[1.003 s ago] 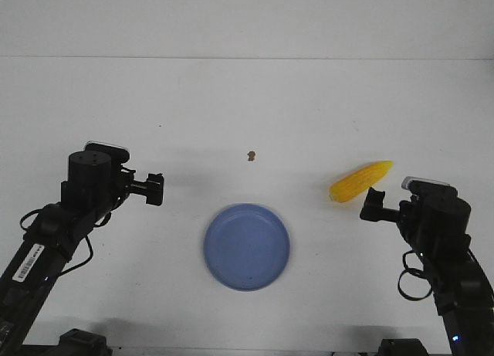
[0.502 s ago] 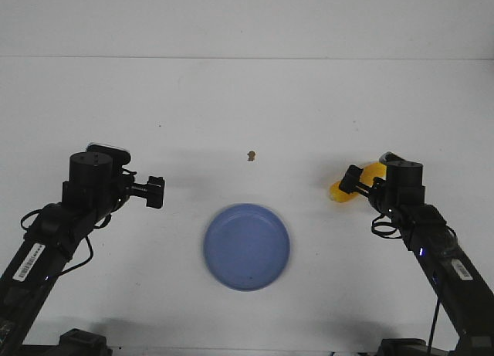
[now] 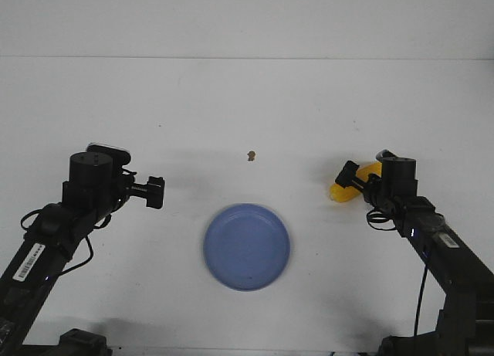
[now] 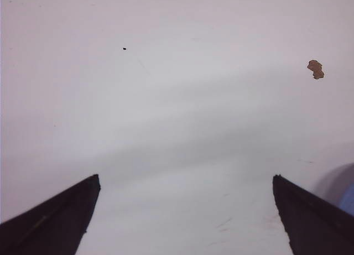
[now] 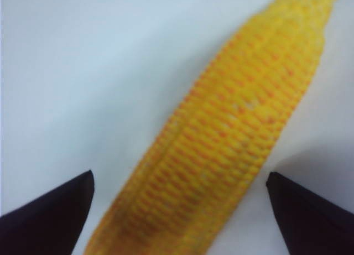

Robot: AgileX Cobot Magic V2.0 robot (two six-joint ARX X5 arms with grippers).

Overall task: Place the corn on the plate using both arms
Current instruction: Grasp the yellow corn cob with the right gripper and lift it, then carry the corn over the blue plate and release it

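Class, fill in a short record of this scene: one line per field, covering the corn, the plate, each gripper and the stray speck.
corn: on the table, right of the plate, lying between the right gripper's open fingers
plate: blue, bare, front centre
right gripper: open, over the corn, not closed on it
left gripper: open, holding nothing, left of the plate
brown speck: on the table beyond the plate

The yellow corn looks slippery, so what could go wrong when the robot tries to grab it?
The tapered yellow corn cob lies slantwise between the open right hand's fingers, so it might roll or squirt out on closing. The round blue plate sits apart, so a loose hold could drop it on the way.
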